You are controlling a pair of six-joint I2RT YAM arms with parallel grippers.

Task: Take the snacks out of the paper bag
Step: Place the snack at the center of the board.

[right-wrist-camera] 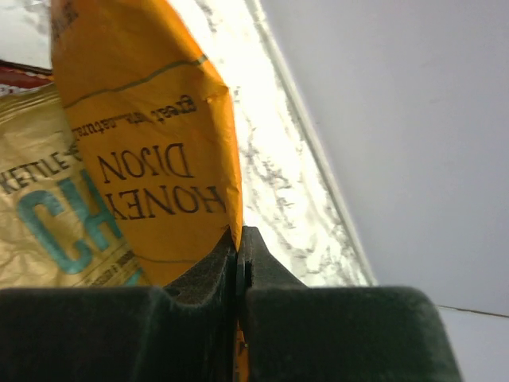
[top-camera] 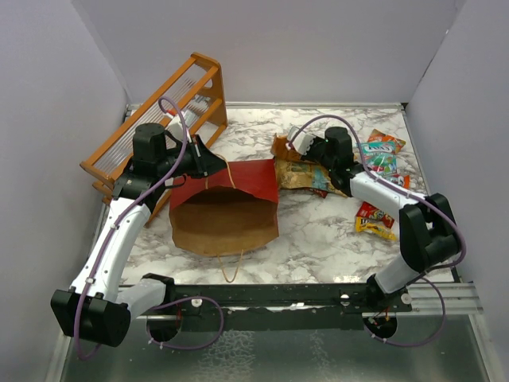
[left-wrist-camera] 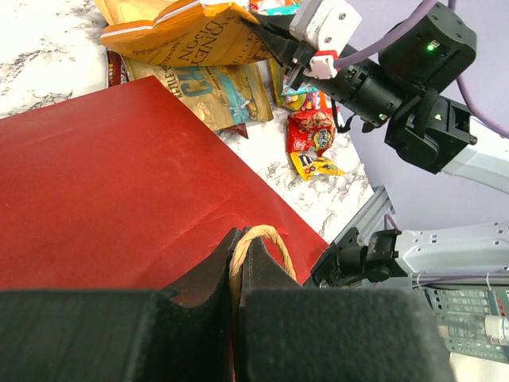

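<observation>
The paper bag [top-camera: 227,208], dark red outside and brown inside, lies on its side with its mouth toward the arms. My left gripper [top-camera: 213,165] is shut on its tan loop handle [left-wrist-camera: 253,243] at the bag's far edge, over the red paper [left-wrist-camera: 103,175]. My right gripper [top-camera: 296,145] is shut on the edge of an orange Honey Dijon packet [right-wrist-camera: 151,151], held beside the bag's far right corner; the same packet shows in the left wrist view [left-wrist-camera: 183,36]. A gold kettle chips packet [top-camera: 306,177] lies under it. Teal [top-camera: 377,155] and red-yellow [top-camera: 374,220] packets lie to the right.
An orange wooden rack [top-camera: 159,127] stands tilted at the back left, close behind my left arm. White walls close in the marble table [top-camera: 318,239] on three sides. A metal rail [top-camera: 318,298] runs along the near edge.
</observation>
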